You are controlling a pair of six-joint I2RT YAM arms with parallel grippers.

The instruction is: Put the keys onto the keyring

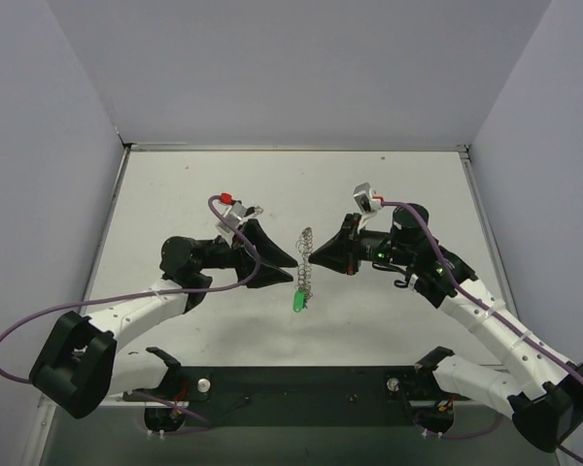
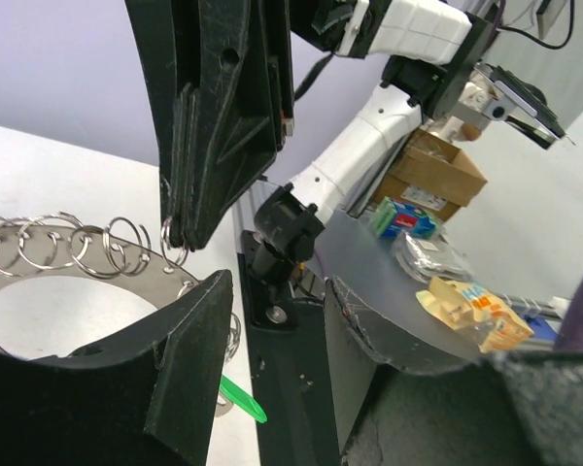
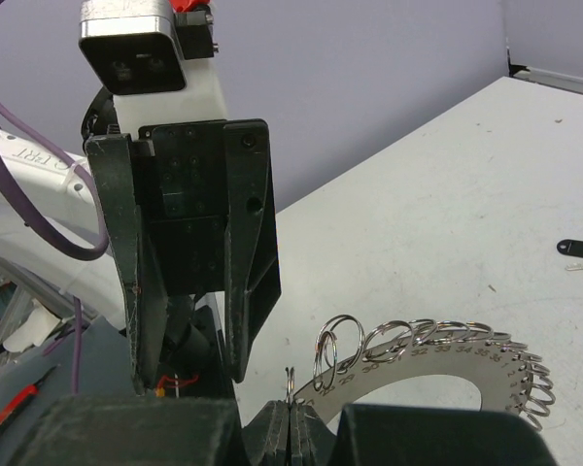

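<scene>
The keyring [image 1: 305, 254] is a flat silvery disc with an open centre and small split rings along its rim [image 3: 447, 354], and it hangs edge-on above the table between both arms. My right gripper [image 3: 291, 416] is shut on its rim [image 1: 314, 257]. A green key [image 1: 299, 302] dangles from the ring's lower end [image 2: 241, 398]. My left gripper [image 1: 291, 260] faces the ring from the other side, open with nothing between its fingers [image 2: 277, 283]. The ring [image 2: 78, 282] lies just left of its left finger [image 2: 189, 369]. A dark-headed key [image 3: 578, 249] lies on the table.
White walls close in the table on three sides. The black mounting plate [image 1: 301, 383] with both arm bases runs along the near edge. Past that edge sit a cardboard box [image 2: 432, 170] and several small packets [image 2: 466, 311].
</scene>
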